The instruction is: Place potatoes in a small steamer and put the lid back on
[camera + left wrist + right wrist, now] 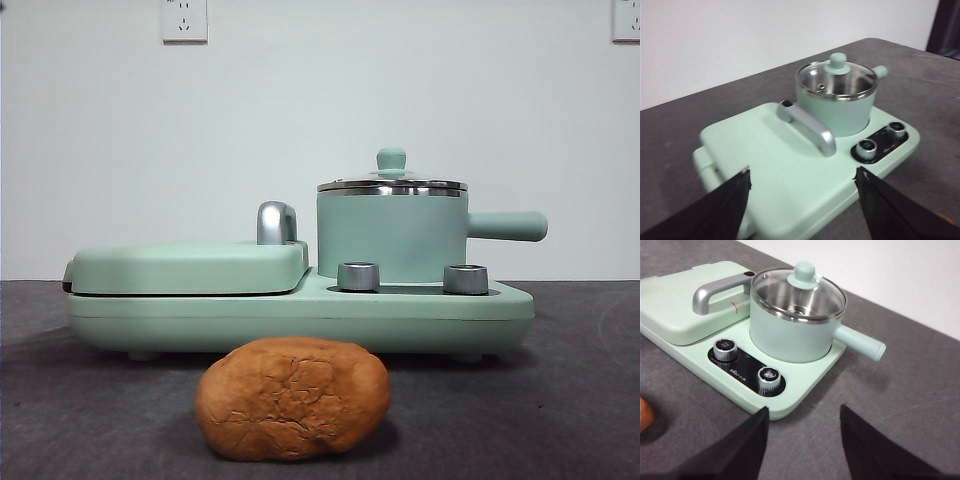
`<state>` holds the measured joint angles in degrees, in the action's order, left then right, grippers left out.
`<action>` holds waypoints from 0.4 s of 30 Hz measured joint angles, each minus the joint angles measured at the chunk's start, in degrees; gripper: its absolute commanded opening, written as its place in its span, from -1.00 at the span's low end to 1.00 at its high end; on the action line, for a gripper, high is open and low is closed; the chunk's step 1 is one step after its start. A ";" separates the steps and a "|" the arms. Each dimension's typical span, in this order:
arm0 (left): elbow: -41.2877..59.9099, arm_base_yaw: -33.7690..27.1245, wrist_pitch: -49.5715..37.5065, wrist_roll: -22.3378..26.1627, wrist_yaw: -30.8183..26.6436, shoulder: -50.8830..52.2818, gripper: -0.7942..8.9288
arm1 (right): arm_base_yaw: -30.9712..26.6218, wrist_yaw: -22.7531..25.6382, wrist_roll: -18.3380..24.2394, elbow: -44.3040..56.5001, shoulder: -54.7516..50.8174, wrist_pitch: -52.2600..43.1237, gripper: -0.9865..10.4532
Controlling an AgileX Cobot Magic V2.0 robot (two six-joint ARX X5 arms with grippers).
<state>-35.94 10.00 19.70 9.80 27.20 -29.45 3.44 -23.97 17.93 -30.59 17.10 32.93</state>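
An orange-brown potato [292, 398] with cracked skin lies on the dark table in front of the appliance; its edge shows in the right wrist view [644, 413]. The mint-green steamer [392, 238] [836, 106] [790, 335] stands on the appliance's right side, handle pointing right. The glass lid [392, 183] [836, 78] [798, 294] with its green knob sits on the pot. My left gripper [802, 184] hovers open in front of the griddle cover. My right gripper [804, 416] hangs open over the table near the appliance's front right corner. Neither holds anything.
The mint-green appliance base [300, 315] carries a flat griddle cover [185, 268] with a steel handle [276, 222] on its left and two steel knobs [358, 276] [465, 279] in front of the pot. White wall behind with sockets [184, 20].
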 measured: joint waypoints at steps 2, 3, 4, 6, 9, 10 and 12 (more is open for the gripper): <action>-1.18 1.27 -2.19 0.00 0.00 -3.17 -0.13 | 0.00 0.00 -0.24 0.00 0.39 0.00 -0.43; -1.90 1.99 -3.30 0.00 0.00 -5.07 -0.13 | 0.00 0.00 -0.31 0.00 0.52 0.00 -0.43; -2.54 2.64 -4.15 0.00 0.00 -6.82 -0.13 | 0.00 0.00 -0.39 0.00 0.57 0.00 -0.43; -4.37 4.28 -5.73 0.00 0.00 -11.08 -0.13 | 0.00 0.00 -0.42 0.00 0.57 0.00 -0.43; -6.88 6.67 -8.92 0.00 -0.07 -17.22 -0.14 | 0.02 0.00 -0.83 0.00 0.57 0.00 -0.43; -7.65 7.50 -9.86 0.00 -0.28 -18.97 -0.14 | 0.02 0.00 -1.25 0.00 0.57 0.00 -0.43; -9.68 9.46 -12.55 0.00 -1.14 -22.97 -0.14 | 0.04 0.00 -1.95 0.00 0.57 0.00 -0.43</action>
<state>-45.63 19.46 7.16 9.80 26.06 -52.42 3.49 -23.97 15.99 -30.59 17.67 32.93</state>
